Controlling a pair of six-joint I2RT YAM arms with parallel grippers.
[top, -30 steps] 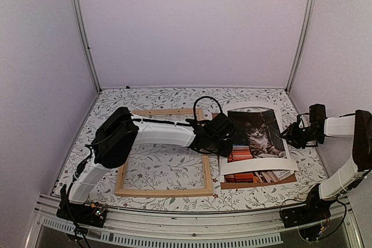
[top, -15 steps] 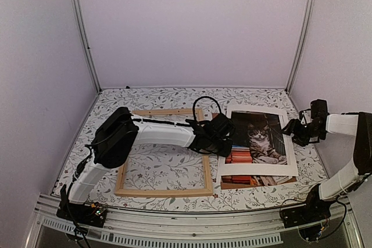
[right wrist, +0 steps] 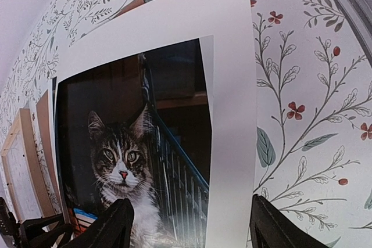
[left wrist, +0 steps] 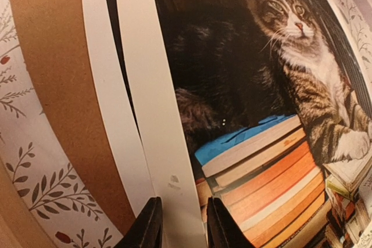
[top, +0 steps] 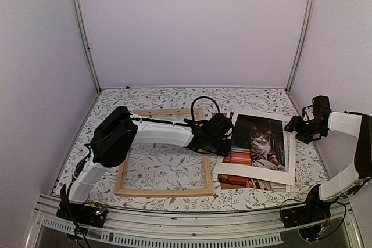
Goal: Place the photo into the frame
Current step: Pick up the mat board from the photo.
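Currently the photo (top: 258, 143), a grey tabby among red and orange books, lies flat toward the table's (top: 174, 98) right edge. It shows through the window of a white mat (top: 256, 173) that sits askew over it, with a brown backing board (left wrist: 52, 56) beneath, and a strip of the books peeks out past the mat's near border. It is not in the frame. The left gripper (top: 225, 144) is at the stack's left side, and its wrist view shows the fingers (left wrist: 152, 225) drawn in against both edges of the mat's white border strip, so the grasp appears to be on the mat, not the print. The frame (top: 164, 191) lies flat just beside the stack, toward the table's left edge, with the patterned tabletop showing through its opening and the left arm stretched across it. The right gripper (top: 297, 127) hangs near the table's right edge, just off the mat's far right corner, jaws spread and empty. The likely trouble, as I judge it, is that pulling on the mat could drag or crease the thin print under it, or skew the layers further, since nothing pins the print down. The left arm, low over the frame, could also nudge it out of place. No brand, label or legible writing shows; the book spines carry no readable titles.
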